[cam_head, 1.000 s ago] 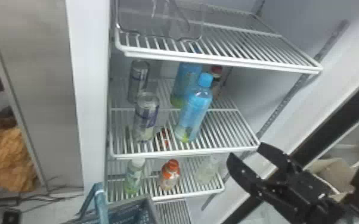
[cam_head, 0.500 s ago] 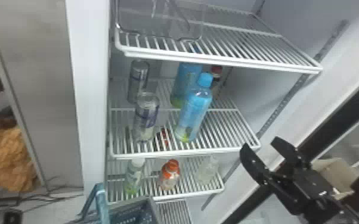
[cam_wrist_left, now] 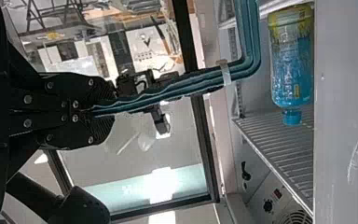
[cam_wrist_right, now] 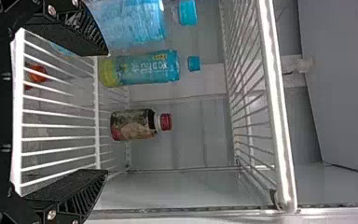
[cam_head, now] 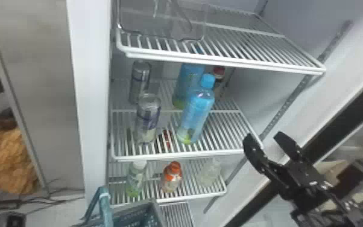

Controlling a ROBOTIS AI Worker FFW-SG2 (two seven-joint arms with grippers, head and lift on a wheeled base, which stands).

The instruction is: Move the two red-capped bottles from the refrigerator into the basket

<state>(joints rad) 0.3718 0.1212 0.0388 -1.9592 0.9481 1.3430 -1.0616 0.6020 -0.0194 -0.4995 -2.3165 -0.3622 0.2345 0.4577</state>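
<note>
Two red-capped bottles (cam_head: 172, 178) sit shelved, right hand (cam_head: 264, 138) wide, left hand (cam_wrist_left: 106, 112) gripping one basket (cam_head: 156, 211)

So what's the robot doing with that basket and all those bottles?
The robot's left gripper is holding the handle of the basket. Its right gripper is open and empty, at the right side of the shelves. One red-capped bottle stands toward the back of the middle shelf, and another with an orange-red cap stands on the shelf below. Neither is in the basket yet.
</note>
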